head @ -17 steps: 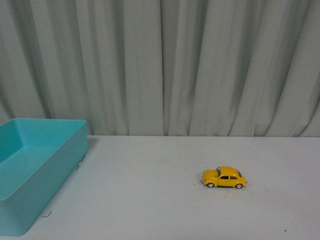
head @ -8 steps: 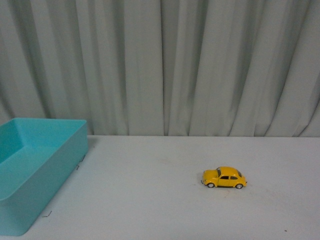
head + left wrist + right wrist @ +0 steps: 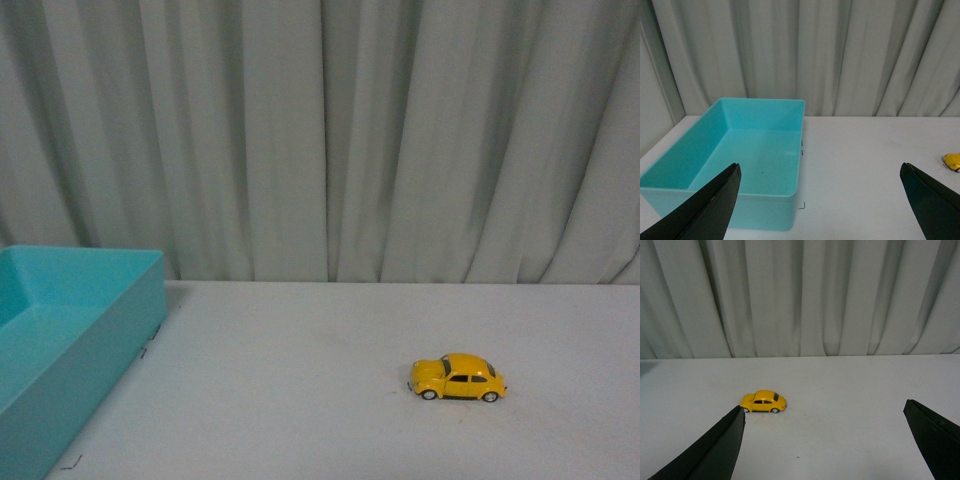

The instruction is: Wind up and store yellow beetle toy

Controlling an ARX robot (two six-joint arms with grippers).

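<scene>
Yellow beetle toy (image 3: 457, 377) (dark windows); turquoise bin (image 3: 100, 360); white table (image 3: 300, 400).

Glossy yellow beetle toy (image 3: 457, 377) upright on four wheels; side-on, on the white tabletop

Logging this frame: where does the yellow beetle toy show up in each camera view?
Front view: yellow beetle toy on the table, right of centre, apart from the teal bin.
Left wrist view: toy cut off at the frame edge, apart from the bin.
Right wrist view: toy whole, near mid-frame.
Shared landmark: the pleated curtain.
</scene>
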